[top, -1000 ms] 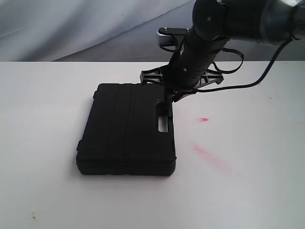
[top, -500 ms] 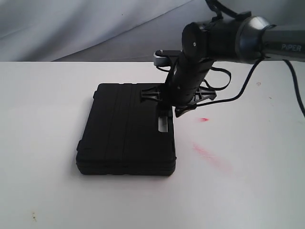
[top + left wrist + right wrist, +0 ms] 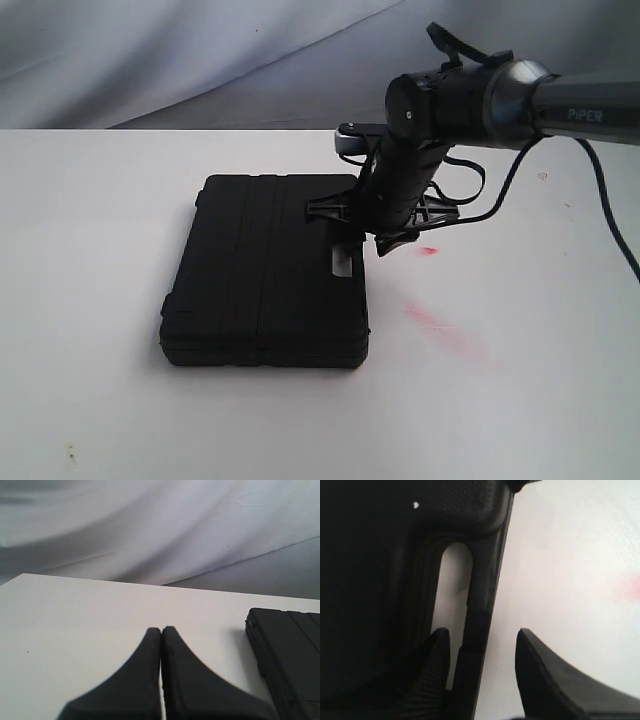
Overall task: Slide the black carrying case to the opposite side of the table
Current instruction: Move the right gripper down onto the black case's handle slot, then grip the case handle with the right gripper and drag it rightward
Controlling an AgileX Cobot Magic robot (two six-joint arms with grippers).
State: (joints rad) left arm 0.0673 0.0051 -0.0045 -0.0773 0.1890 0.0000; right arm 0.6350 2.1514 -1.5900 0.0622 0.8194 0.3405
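The matte black case (image 3: 262, 270) lies flat on the white table (image 3: 520, 400), left of centre, its handle side toward the right. My right gripper (image 3: 356, 236) has come down on that handle. In the right wrist view this gripper (image 3: 480, 636) is open and straddles the handle bar (image 3: 487, 580): one finger (image 3: 436, 652) sits in the slot cutout (image 3: 454, 580), the other finger (image 3: 535, 660) hangs outside over the table. My left gripper (image 3: 161, 629) is shut on nothing, high over bare table, with the case's corner (image 3: 290, 655) off to one side. The exterior view does not show it.
Red smudges (image 3: 440, 325) and a smaller red spot (image 3: 428, 249) mark the table right of the case. A grey cloth backdrop (image 3: 150, 60) hangs behind the far edge. The right arm's cable (image 3: 505, 185) loops above the table.
The right arm has dropped lower and come forward along the case's handle side, bringing its fingers down around the handle. The case has not moved.
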